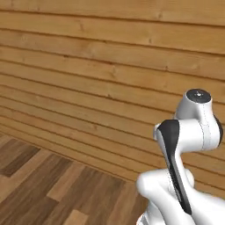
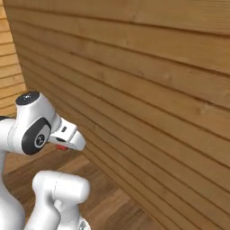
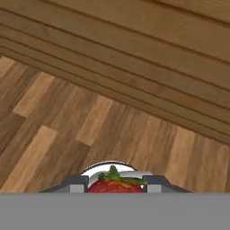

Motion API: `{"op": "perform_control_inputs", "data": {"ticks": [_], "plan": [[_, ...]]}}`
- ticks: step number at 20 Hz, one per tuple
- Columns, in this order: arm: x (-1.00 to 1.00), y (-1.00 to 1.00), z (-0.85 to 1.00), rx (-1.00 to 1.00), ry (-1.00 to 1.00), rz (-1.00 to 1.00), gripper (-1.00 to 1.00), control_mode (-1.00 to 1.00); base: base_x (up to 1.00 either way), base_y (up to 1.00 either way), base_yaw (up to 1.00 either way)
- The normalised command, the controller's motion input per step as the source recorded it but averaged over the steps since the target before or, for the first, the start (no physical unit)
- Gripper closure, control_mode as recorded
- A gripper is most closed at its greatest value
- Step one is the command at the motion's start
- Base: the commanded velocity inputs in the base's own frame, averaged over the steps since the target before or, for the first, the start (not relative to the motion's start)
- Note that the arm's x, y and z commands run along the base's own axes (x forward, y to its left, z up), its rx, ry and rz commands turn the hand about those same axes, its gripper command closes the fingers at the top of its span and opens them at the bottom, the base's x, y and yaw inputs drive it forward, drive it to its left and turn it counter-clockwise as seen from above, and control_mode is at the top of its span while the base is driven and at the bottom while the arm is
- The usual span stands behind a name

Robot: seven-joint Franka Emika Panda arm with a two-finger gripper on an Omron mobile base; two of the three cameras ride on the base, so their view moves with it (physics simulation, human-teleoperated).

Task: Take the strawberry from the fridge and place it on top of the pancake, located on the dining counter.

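- I'm seeing the strawberry (image 3: pixel 115 183) right at the lens, red with its green leaves, sitting between my gripper (image 3: pixel 115 182) fingers.
- The gripper is clamping it above the wooden floor (image 3: pixel 67 130), near the plank wall (image 3: pixel 148 54).

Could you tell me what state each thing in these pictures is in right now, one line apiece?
strawberry: held between the hand's fingertips, green leaves showing, off the floor.
hand: closed on the strawberry, carried in front of the plank wall.
plank wall: bare horizontal boards.
wood floor: lies below the hand.
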Motion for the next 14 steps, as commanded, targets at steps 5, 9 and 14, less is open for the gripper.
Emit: {"op": "perform_control_inputs", "data": {"ticks": [5, 9, 14], "plan": [[0.0, 0.0, 0.0, 0.0, 0.0, 0.0, 1.0, 1.0, 0.76, 0.07, 0.73], [0.0, 0.0, 0.0, 0.0, 0.0, 0.0, 1.0, 1.0, 0.81, 0.06, 0.71], [0.0, 0.0, 0.0, 0.0, 0.0, 0.0, 1.0, 1.0, 0.99, 0.0, 0.68]]}}
